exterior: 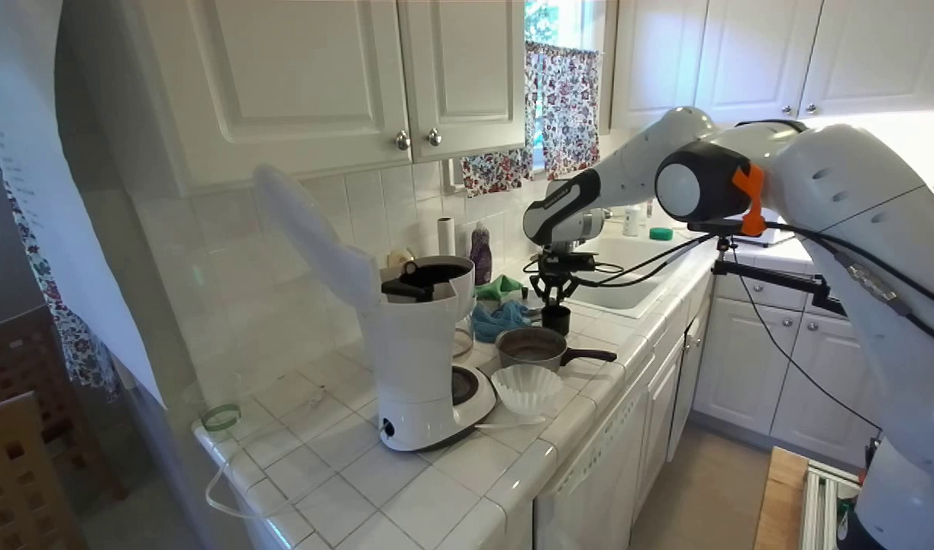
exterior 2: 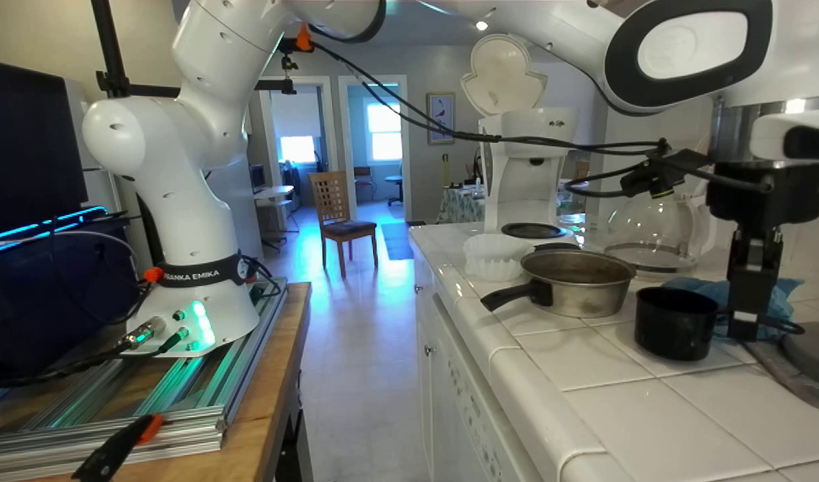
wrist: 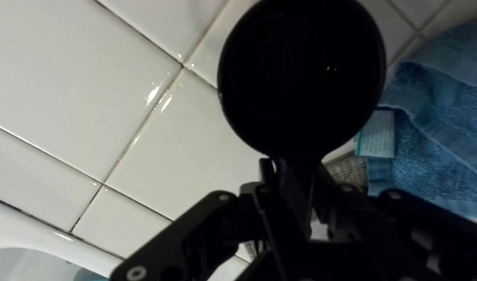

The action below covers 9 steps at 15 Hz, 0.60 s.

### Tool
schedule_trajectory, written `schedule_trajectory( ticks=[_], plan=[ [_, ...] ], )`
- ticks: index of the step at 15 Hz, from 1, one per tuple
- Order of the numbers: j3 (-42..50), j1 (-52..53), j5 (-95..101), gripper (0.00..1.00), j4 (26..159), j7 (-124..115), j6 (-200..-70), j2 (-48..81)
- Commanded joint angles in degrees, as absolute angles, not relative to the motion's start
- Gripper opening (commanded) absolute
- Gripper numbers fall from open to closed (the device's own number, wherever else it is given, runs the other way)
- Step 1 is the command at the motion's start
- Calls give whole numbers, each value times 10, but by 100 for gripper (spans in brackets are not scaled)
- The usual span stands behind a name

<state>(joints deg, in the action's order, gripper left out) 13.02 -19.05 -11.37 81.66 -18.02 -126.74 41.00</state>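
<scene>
Black cup (exterior 2: 674, 328), round, handled (dark inside)

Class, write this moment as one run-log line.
gripper: clamped on handle of black cup | cup: upright | saucepan: nearby on counter | blue cloth: beside cup

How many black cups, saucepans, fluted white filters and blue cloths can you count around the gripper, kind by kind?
Black cup: 1, held in the gripper
Saucepan: 1
Fluted white filter: 1
Blue cloth: 1
Total: 4

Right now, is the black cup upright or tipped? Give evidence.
Upright: in an exterior view, the black cup has its mouth facing up and its sides near vertical.
</scene>
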Motion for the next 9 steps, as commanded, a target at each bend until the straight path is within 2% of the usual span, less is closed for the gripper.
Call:
schedule_trajectory(
  ticks=[1,9],
  plan=[
    [138,-173,-97,6,838,-188,-1271,380],
    [145,-120,-23,6,912,-170,-1271,293]
  ],
)
